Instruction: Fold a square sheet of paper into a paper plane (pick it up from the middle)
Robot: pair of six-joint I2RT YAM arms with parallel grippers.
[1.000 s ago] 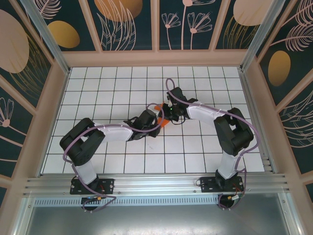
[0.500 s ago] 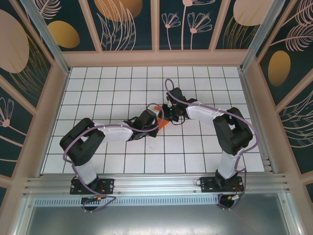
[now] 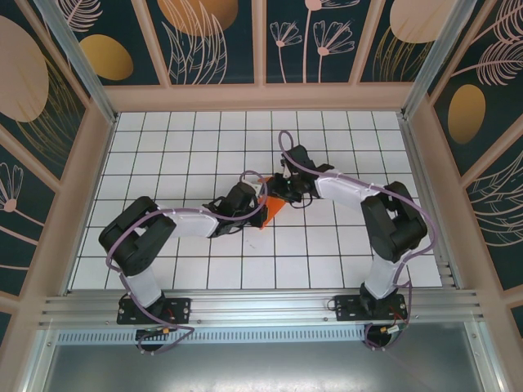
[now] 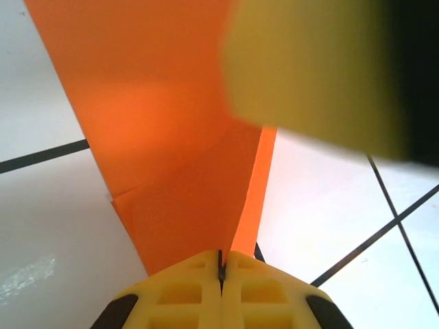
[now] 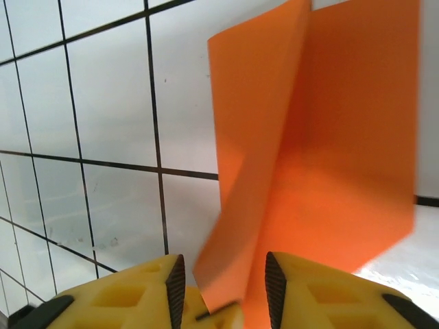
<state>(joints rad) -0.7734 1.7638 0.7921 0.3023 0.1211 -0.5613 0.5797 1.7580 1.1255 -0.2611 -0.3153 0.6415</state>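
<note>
Mid-frame, top view, over table (image 3: 327, 245): L fingers (image 4: 185, 291) pinched tight on folded orange sheet (image 3: 274, 211) edge. R fingers (image 5: 315, 295) parted, sheet standing in gap, unclamped.

The middle of the surface (image 3: 163, 147) is crowded: the 2 arms, left arm (image 3: 184, 220) and right arm (image 3: 351, 192), reach in from the near edge and meet there, with the orange paper (image 3: 272, 210) between their tips. That paper also runs up through the gap between the parted jaws of the right gripper (image 5: 223, 281). The far rows of tiles and both side margins lie bare. Walls (image 3: 261, 96) close 3 sides; a metal rail (image 3: 261, 306) bars the near edge.
</note>
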